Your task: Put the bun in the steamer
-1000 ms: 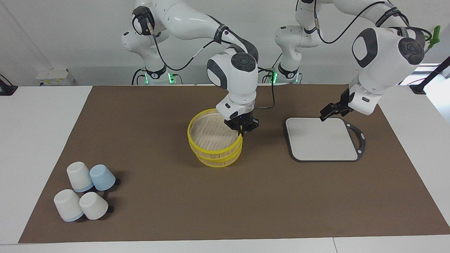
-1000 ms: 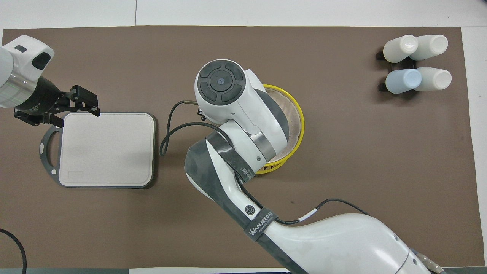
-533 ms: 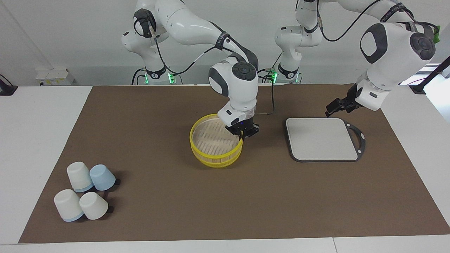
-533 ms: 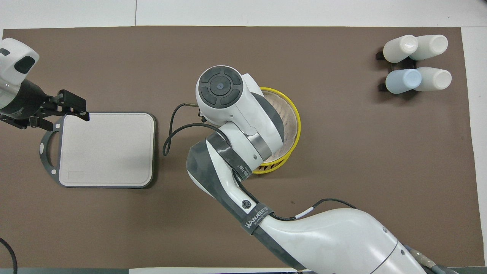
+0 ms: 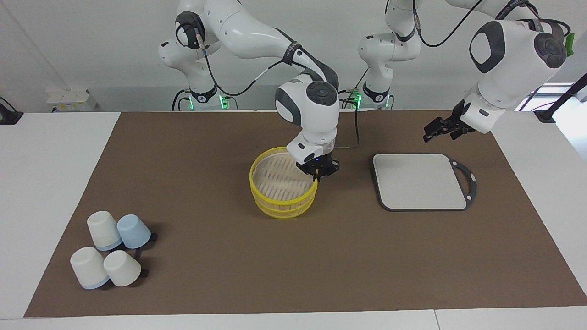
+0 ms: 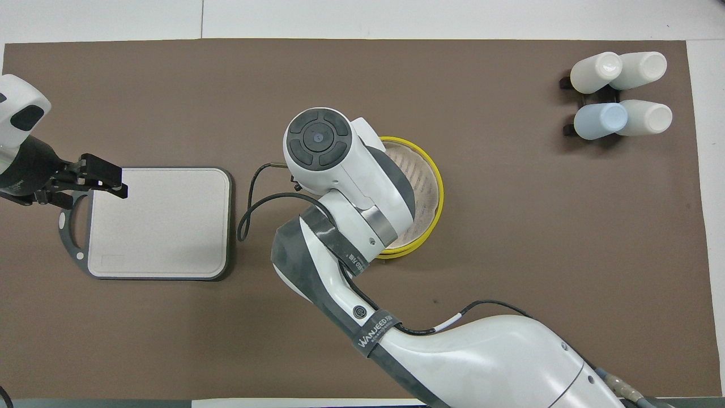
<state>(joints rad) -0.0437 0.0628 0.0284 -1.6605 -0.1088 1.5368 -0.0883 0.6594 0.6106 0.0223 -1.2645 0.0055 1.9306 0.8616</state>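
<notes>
Seemingly early on, right gripper pinched the steamer rim mid-table; no bun was visible (perhaps hidden). Left gripper, fingers apparently parted, hung over the grey board.

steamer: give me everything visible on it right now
The steamer is a round basket of two tiers, the top one still being lowered onto the lower, with bright yellow rims and tan slatted walls. The top tier's pale slatted floor is bare; no bun shows in it. It stands upright on the brown mat mid-table, beside the grey board. The right gripper is shut on the top rim at the edge toward the board. In the overhead view the right arm covers much of the basket.
</notes>
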